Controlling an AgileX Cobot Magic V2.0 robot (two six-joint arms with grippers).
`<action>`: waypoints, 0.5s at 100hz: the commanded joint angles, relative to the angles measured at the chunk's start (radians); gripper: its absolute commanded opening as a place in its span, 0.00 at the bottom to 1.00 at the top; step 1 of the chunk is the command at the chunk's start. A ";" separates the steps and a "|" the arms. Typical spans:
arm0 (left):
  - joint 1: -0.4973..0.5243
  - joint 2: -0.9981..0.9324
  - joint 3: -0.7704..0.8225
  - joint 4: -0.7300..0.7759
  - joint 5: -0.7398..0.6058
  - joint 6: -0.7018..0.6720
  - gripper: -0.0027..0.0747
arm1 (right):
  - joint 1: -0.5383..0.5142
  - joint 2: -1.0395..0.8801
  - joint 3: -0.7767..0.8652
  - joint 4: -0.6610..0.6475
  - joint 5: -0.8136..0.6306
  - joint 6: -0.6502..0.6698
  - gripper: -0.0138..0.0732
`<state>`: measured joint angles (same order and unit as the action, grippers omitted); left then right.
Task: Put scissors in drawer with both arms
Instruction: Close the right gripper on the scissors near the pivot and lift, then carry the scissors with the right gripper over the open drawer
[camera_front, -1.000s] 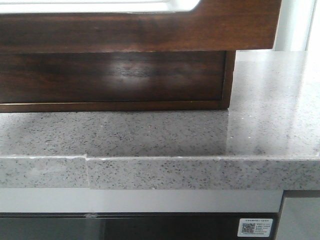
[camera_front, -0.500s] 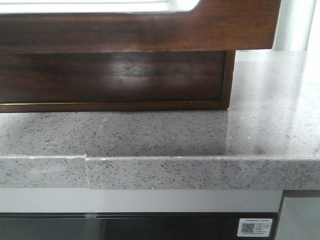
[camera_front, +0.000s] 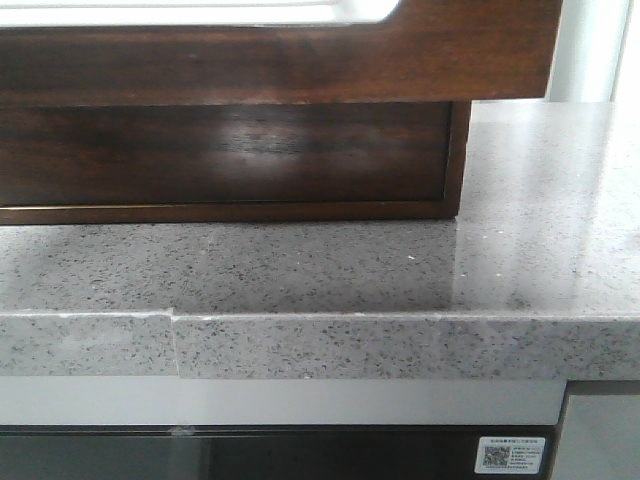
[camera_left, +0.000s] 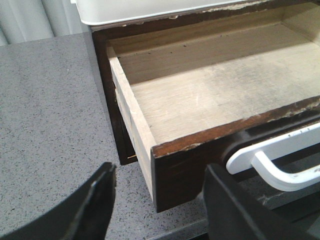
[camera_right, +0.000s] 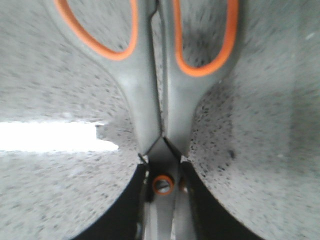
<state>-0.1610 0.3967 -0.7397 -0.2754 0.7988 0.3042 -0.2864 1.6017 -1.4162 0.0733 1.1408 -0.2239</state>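
In the left wrist view the drawer (camera_left: 225, 131) stands pulled out, its pale wooden floor bare, with a white handle (camera_left: 280, 167) on its dark brown front. My left gripper (camera_left: 160, 177) is open and empty, its jaws on either side of the drawer's front corner without touching it. In the right wrist view my right gripper (camera_right: 164, 197) is shut on the scissors (camera_right: 150, 100) at their pivot, grey and orange handles pointing away, above the speckled counter. The front view shows the drawer front (camera_front: 300, 60) from low down and neither gripper.
The grey speckled stone countertop (camera_front: 300, 265) carries the dark wood cabinet (camera_front: 220, 155) that holds the drawer. A white tray-like object (camera_left: 140, 10) lies on top of the cabinet. A bright white patch (camera_right: 50, 136) shows on the counter under the scissors.
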 joint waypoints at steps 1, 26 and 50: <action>-0.005 0.014 -0.025 -0.018 -0.079 -0.008 0.51 | 0.021 -0.105 -0.063 0.013 -0.030 -0.024 0.12; -0.005 0.014 -0.025 -0.018 -0.079 -0.008 0.51 | 0.161 -0.306 -0.237 0.018 -0.024 -0.049 0.12; -0.005 0.014 -0.025 -0.018 -0.080 -0.008 0.51 | 0.390 -0.407 -0.357 0.078 -0.025 -0.164 0.12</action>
<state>-0.1610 0.3967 -0.7397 -0.2754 0.7988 0.3042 0.0286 1.2333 -1.7215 0.1124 1.1664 -0.3229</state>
